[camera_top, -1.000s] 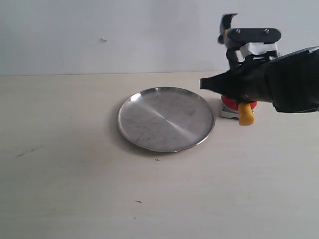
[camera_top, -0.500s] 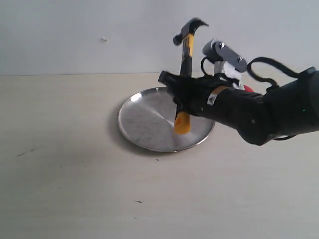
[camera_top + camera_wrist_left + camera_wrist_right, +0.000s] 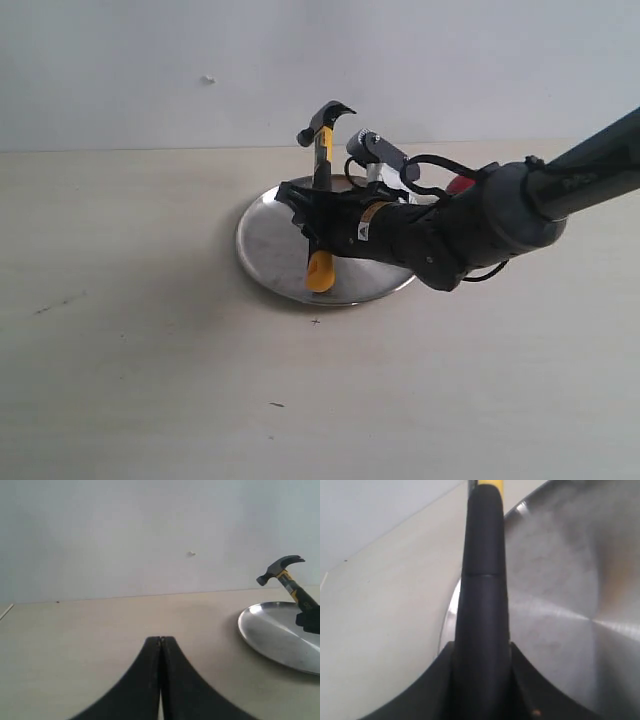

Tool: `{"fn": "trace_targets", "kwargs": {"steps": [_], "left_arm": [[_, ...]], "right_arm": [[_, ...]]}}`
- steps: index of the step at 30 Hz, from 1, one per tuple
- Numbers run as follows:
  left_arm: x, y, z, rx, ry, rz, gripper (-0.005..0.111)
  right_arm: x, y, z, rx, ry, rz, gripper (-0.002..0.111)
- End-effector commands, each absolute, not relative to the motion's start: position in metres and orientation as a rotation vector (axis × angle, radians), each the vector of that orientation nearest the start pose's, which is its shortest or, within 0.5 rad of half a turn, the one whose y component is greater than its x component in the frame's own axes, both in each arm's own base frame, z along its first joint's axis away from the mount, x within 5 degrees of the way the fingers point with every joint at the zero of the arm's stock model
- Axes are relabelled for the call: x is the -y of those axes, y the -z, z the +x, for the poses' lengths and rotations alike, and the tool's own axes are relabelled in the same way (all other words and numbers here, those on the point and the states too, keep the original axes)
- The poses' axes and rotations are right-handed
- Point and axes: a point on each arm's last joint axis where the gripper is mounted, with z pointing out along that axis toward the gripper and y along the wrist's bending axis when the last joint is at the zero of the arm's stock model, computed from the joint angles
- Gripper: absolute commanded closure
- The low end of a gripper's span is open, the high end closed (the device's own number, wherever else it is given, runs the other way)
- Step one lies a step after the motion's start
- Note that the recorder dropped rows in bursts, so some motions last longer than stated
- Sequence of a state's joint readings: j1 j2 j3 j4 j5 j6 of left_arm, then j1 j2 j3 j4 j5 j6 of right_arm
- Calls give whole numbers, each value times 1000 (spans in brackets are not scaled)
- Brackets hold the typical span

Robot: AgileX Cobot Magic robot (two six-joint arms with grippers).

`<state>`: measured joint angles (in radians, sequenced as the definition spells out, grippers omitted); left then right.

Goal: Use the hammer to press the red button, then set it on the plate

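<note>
Exterior: the right hand pinches the hammer mid-handle, head up and yellow end low over the plate. The red button peeks out behind the arm.

Left wrist: the left hand is pressed together, empty, well apart from the plate.

Right wrist: the black handle sits clamped between the fingers, with the plate beneath.

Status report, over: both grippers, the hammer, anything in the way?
Right gripper shut on black-and-yellow claw hammer, head-up over round silver metal plate. Left gripper shut, empty. Plate unobstructed.
</note>
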<state>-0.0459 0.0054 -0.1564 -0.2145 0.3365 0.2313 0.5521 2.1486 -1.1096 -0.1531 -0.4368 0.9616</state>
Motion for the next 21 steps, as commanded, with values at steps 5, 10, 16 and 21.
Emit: {"fn": "trace_targets", "kwargs": {"steps": [5, 10, 16, 21], "left_arm": [[8, -235, 46, -1649, 67, 115, 107], [8, -235, 46, -1649, 67, 115, 107], [8, -235, 46, -1649, 67, 115, 107], [8, -235, 46, -1649, 67, 115, 107]], "right_arm": [[-241, -94, 382, -2150, -924, 242, 108], [-243, -83, 385, -2192, -896, 244, 108], [-242, -81, 386, -2199, -887, 270, 108], [-240, -78, 386, -2230, -869, 312, 108]]}}
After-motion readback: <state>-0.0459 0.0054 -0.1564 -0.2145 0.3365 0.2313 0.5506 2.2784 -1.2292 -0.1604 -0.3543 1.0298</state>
